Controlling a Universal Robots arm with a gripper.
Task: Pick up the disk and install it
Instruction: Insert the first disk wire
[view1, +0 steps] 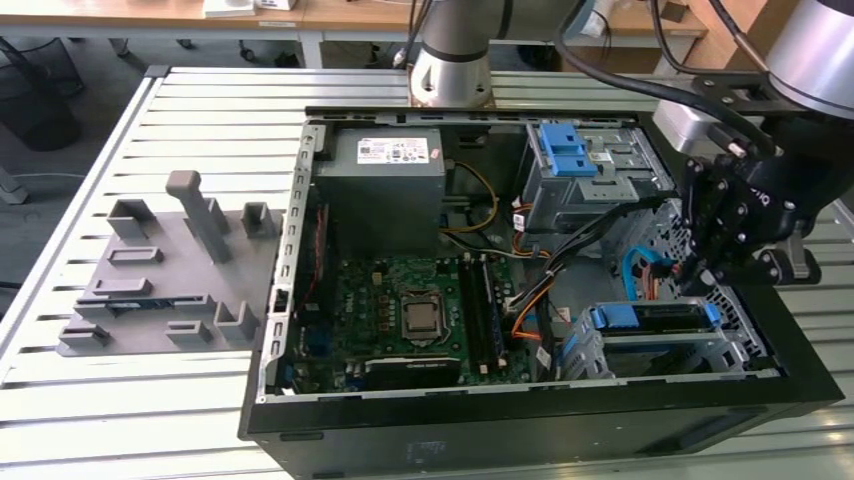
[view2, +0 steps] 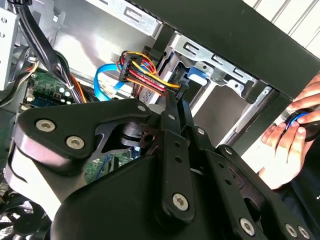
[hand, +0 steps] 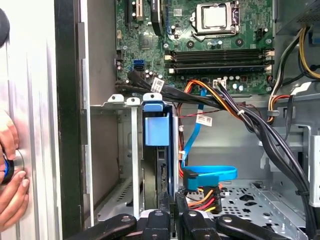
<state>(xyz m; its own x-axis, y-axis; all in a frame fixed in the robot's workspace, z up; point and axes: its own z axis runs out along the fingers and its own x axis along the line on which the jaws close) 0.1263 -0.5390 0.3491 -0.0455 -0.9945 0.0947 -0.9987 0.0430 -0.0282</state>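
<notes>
Blue plastic marks the disk (view1: 650, 318), which is seen seated on edge in the metal drive bay (view1: 681, 350) at the front corner of the open computer case (view1: 534, 425); its blue tab (hand: 157, 131) is visible in the first wrist view. The gripper (view1: 703, 285) is held just above the bay's rear, its black fingers (hand: 172, 215) drawn close together beside the disk's end, with the black plug of a red-yellow-black power cable gripped between them. A blue data cable (hand: 210, 176) lies just beside the fingertips, and a black cable bundle (hand: 250, 120) is draped across the case. A person's hand (view2: 292, 140) is seen outside the case wall. The motherboard (view1: 407, 315) and grey power supply (view1: 387, 190) lie further in.
</notes>
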